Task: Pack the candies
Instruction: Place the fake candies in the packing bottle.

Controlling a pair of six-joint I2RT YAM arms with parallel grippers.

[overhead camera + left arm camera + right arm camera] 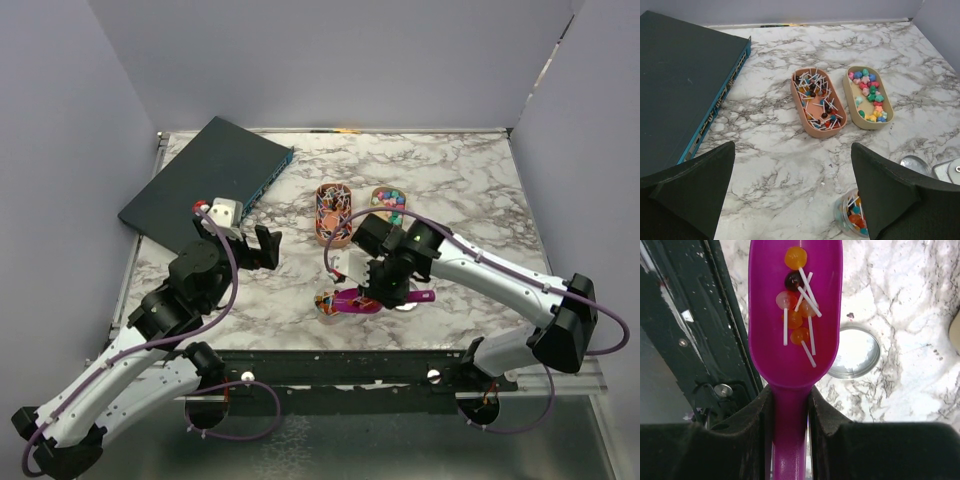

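The right gripper [790, 407] was clamped from both sides on the handle of a magenta scoop [765, 340]. The scoop bowl held a few candies [795, 260]: orange, dark and pink balls on white sticks. It hung level over the near half of the worktop [780, 165], a little right of the middle. In the top view its front end reached a small clear jar [326, 301], which already contained candies. A round metal lid [860, 352] lay flat on the marble just beside the scoop, to its right.

The left gripper [792, 145] had its fingers spread wide apart with nothing between them. It was raised above the worktop's left half and faced the far edge.

Further out, near the middle of the worktop, two oblong trays lay side by side without touching. The pink tray [798, 107] was full of stick candies, and the beige tray [871, 124] to its right held bright red, blue, green, yellow and pink pieces. A flat dark box [680, 85] with a blue edge filled the far left corner.
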